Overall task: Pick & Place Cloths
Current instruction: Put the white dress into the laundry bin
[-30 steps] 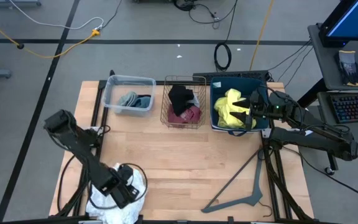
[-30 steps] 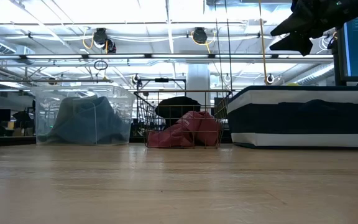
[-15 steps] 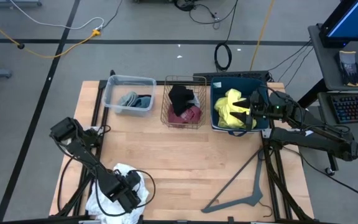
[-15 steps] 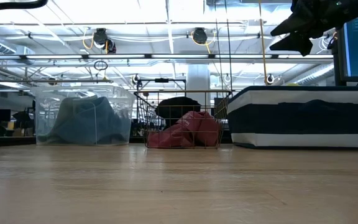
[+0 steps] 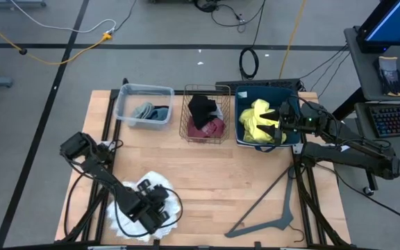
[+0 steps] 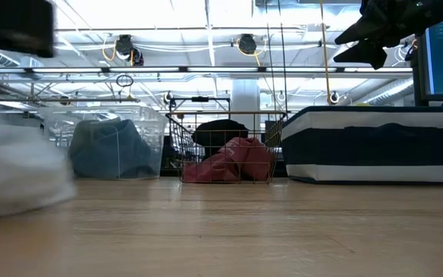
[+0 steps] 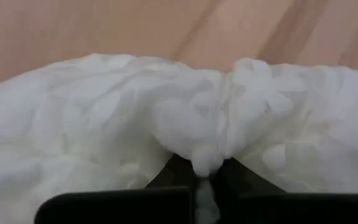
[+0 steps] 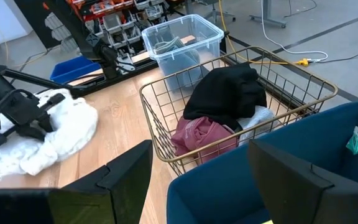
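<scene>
- Near edge: the left gripper, clenched on the white cloth, has dragged it rightward along the table since half a second ago; that cloth now fills the low view's left side, blurred
- Far row, three containers: clear bin, wire basket, blue bin
- Right gripper unmoved over the yellow cloth, fingers spread, empty

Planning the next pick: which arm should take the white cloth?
Left. The left gripper is already shut on the white cloth at the table's near-left edge. The right gripper hovers open over the blue bin, far from it.
</scene>
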Available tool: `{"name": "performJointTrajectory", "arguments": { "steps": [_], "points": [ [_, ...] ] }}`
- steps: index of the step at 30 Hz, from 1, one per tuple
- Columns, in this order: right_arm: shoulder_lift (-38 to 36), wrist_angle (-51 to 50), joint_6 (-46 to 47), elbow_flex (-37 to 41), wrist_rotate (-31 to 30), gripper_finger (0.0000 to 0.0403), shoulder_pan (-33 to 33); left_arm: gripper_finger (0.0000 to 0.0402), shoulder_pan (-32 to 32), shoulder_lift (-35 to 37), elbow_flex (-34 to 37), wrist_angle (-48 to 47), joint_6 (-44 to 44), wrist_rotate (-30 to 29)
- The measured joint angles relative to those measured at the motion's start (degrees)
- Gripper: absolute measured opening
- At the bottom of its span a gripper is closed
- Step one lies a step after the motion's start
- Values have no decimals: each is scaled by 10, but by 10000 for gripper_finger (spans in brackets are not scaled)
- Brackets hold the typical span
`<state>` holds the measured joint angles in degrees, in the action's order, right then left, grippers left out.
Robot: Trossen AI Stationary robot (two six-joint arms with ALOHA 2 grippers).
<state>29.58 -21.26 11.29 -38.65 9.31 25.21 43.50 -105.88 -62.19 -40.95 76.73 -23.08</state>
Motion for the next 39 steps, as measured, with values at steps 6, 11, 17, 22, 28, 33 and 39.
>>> {"name": "performJointTrajectory", "arguments": {
  "steps": [6, 11, 17, 22, 28, 33, 39],
  "points": [
    [0, 0, 0, 0, 0, 254, 0, 9, -36, 43, 3, 70, -118, -48],
    [0, 0, 0, 0, 1, 254, -13, 9, -67, 100, 2, 107, -220, -96],
    [3, 20, 1, 0, 46, 254, -42, 8, -101, 168, 1, 181, -368, -132],
    [16, 102, 0, 0, 96, 254, -76, 8, -128, 212, 0, 269, -496, -132],
    [57, 231, -19, 0, 132, 254, -134, 8, -152, 242, 0, 343, -607, -125],
    [121, 343, -48, 0, 165, 254, -193, 8, -169, 253, 0, 405, -685, -109],
    [204, 453, -163, 1, 164, 254, -252, 8, -199, 254, -1, 475, -751, -84]
  ]
}}
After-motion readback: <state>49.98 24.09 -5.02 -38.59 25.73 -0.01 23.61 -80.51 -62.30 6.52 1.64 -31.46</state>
